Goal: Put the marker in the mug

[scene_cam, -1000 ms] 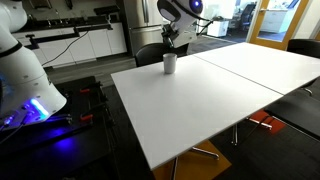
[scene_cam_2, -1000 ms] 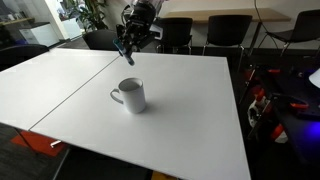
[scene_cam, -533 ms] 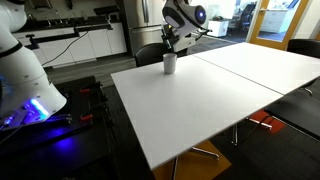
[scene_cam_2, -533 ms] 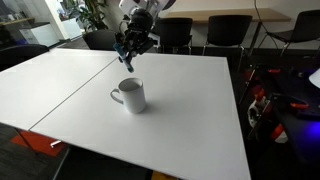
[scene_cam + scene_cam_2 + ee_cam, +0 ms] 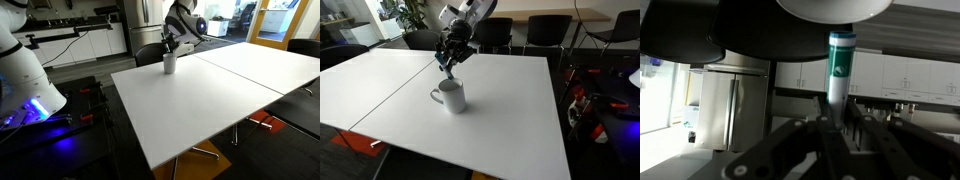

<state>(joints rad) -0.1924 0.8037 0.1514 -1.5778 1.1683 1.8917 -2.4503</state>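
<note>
Lower than a second ago, the gripper (image 5: 450, 63) hangs at the mug's (image 5: 453, 96) 12 o'clock, just above the rim. Its jaws are clenched on the marker (image 5: 840, 62) — held at a slant over the opening. The mug stands on the white table (image 5: 510, 110), handle at 9 o'clock.
</note>
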